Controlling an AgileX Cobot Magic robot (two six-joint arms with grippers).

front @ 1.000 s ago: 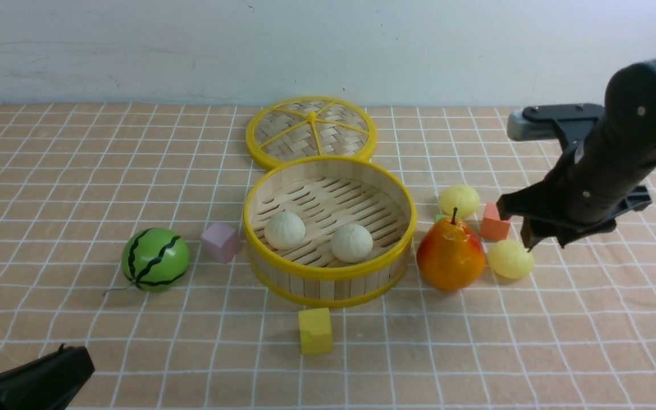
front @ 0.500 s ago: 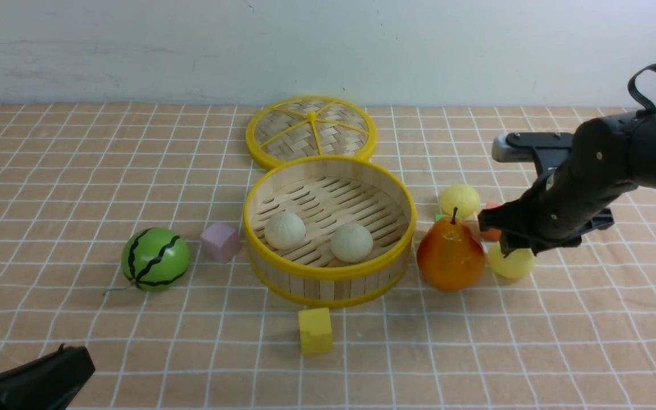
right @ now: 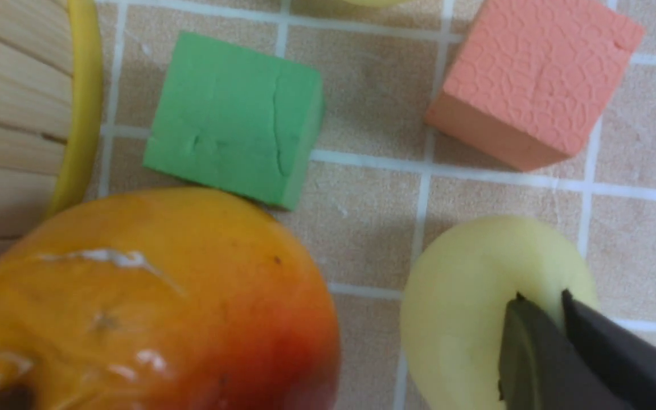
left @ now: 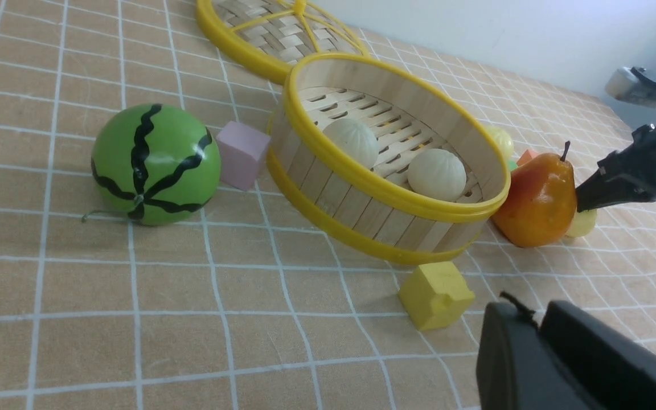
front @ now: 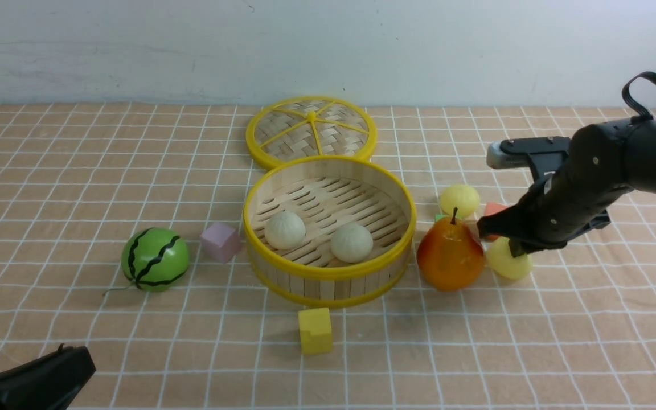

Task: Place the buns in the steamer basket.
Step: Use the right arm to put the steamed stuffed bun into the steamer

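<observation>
Right gripper (front: 515, 250), jaws closed, nothing held, is being rested on near pale yellow bun (front: 504, 265), crowded by pear (front: 450, 259) leftward and orange cube (front: 496, 209) farther; checked tablecloth (front: 590, 319) open rightward.

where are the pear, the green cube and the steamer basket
pear (front: 450, 256), front view, middle of its body
green cube (right: 234, 117), right wrist view, its top face
steamer basket (front: 328, 287), front view, near wooden wall
</observation>
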